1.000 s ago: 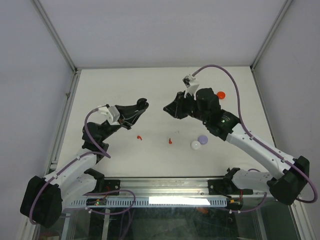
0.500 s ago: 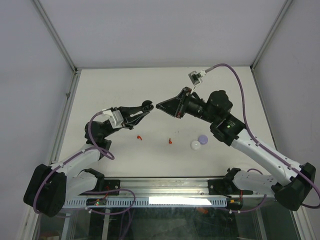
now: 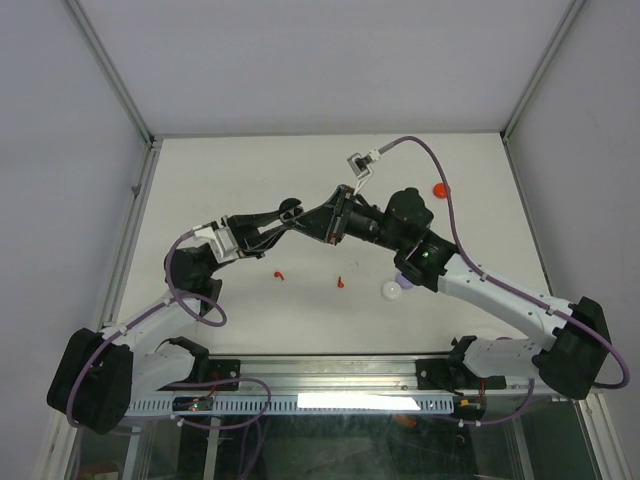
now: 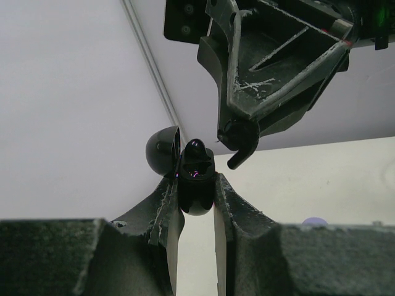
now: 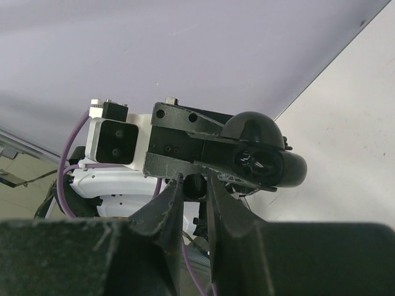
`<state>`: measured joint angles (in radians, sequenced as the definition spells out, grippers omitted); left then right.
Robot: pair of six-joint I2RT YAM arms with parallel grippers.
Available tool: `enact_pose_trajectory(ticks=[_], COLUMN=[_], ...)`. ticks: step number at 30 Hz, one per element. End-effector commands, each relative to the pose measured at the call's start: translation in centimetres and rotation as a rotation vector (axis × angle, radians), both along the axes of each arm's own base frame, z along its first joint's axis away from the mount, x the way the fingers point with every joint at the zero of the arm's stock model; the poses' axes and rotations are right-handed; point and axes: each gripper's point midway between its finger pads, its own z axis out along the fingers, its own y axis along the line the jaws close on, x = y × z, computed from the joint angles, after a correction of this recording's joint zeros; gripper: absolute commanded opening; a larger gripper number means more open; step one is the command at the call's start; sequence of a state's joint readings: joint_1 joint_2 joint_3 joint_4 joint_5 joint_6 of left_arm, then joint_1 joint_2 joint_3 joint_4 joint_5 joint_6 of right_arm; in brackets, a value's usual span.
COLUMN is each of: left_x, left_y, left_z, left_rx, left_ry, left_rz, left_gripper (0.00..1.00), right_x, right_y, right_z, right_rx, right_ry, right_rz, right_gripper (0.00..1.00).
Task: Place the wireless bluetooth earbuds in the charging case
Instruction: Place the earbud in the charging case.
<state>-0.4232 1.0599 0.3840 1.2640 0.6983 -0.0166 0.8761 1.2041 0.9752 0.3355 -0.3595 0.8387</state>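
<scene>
My left gripper [image 3: 283, 214] is shut on an open black charging case [image 4: 196, 179] and holds it above the table, lid [image 4: 162, 150] swung back. My right gripper [image 3: 308, 222] is shut on a black earbud [image 4: 242, 138], whose stem hangs just above and right of the case's open top. In the right wrist view the earbud [image 5: 195, 184] sits between my fingertips, with the case [image 5: 265, 161] close in front. Two red earbuds [image 3: 279, 274] [image 3: 341, 282] lie on the table below. White and lilac earbuds are not visible.
A round white case [image 3: 391, 290] and a lilac case [image 3: 405, 279], partly under the right arm, lie on the table at the right of centre. A red case [image 3: 440, 188] lies at the far right. The table's side rails [image 3: 135, 230] border it.
My right gripper has swung left with the black earbud until its tip meets the case. My left gripper has stayed almost in place, holding the case.
</scene>
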Motion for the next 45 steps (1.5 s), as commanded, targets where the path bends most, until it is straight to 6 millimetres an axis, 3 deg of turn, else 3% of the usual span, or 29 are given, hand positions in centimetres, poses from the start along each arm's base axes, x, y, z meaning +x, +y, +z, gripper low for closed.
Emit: enact_pose_trajectory(ticks=[1, 7, 17, 36, 45], left_x=[-1.0, -1.1, -1.3, -1.3, -1.4], left_y=[0.8, 0.8, 0.7, 0.8, 0.9], left_z=[1.9, 1.8, 1.8, 2.0, 2.2], left_rx=[-0.050, -0.039, -0.032, -0.051, -0.063], left_ry=[-0.068, -0.067, -0.060, -0.042, -0.050], left_rz=[0.006, 0.006, -0.004, -0.009, -0.005], left_gripper=[0.00, 0.00, 0.00, 0.00, 0.00], right_x=[0.3, 0.5, 1.1, 1.1, 1.3], right_y=[0.0, -0.3, -0.4, 0.6, -0.2], right_z=[2.9, 3.7, 3.5, 2.1, 1.0], right_rx=[0.101, 0.128, 0.130, 0.103, 0.064], right_ry=[-0.039, -0.054, -0.057, 0.016, 0.044], right_rz=[-0.036, -0.065, -0.103, -0.069, -0.112], right_gripper=[0.14, 0.14, 0.14, 0.14, 0.14])
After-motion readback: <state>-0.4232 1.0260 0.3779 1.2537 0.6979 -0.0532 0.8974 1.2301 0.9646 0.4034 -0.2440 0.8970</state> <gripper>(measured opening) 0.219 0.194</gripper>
